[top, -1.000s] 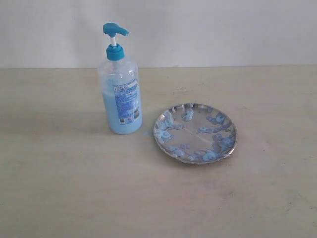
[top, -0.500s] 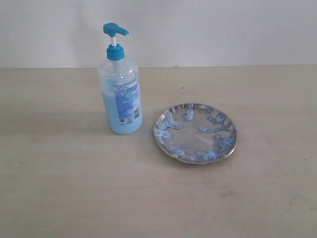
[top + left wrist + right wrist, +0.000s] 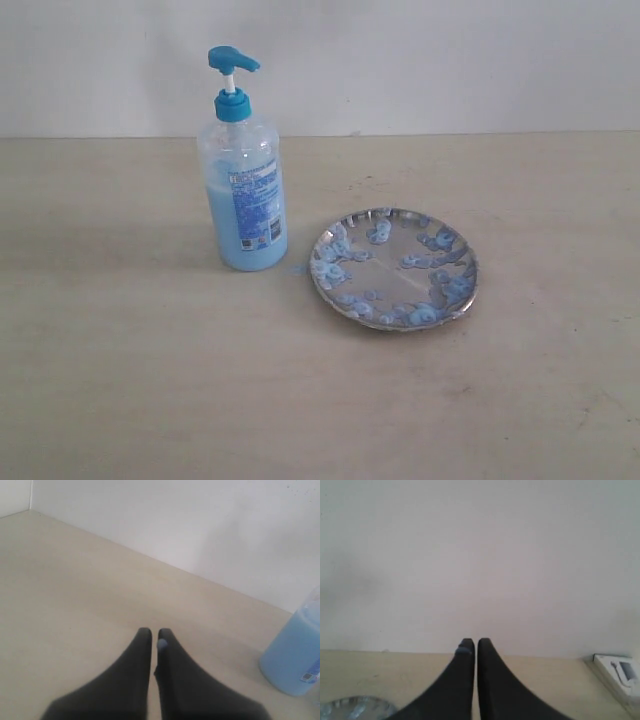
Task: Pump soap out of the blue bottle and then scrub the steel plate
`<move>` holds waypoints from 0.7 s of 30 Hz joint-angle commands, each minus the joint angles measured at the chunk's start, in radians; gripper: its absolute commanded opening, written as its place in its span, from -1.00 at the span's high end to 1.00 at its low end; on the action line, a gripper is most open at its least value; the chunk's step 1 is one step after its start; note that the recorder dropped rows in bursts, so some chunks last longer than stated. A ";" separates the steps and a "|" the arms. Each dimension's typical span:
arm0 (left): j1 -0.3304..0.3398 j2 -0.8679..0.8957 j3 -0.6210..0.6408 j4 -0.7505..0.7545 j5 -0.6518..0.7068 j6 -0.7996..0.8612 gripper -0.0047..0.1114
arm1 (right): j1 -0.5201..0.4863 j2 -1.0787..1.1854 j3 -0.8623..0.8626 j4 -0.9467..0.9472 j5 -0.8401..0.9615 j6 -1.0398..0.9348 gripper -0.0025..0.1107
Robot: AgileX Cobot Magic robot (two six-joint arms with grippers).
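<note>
The blue bottle stands upright on the table, left of centre, with its bright blue pump head raised and light blue soap filling its lower half. To its right lies the steel plate, dotted with pale blue foamy blobs. Neither arm shows in the exterior view. My left gripper is shut with nothing held, a pale blue smear on one fingertip; the bottle's base sits off to one side of it. My right gripper is shut and empty, with the plate's rim at the picture's lower corner.
A white wall backs the beige table. A small white device lies at the table's edge in the right wrist view. A faint blue spot marks the table between bottle and plate.
</note>
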 commanded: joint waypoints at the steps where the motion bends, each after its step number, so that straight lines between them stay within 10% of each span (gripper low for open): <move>1: -0.005 0.005 0.003 -0.002 0.000 0.004 0.85 | -0.004 -0.005 0.105 0.317 0.010 -0.240 0.96; 5: -0.005 0.005 0.003 -0.002 0.000 0.004 0.85 | -0.007 -0.005 0.236 0.699 0.058 -0.618 0.96; 21: -0.005 0.003 0.003 0.000 0.001 0.004 0.85 | -0.122 -0.005 0.236 0.724 0.067 -0.733 0.96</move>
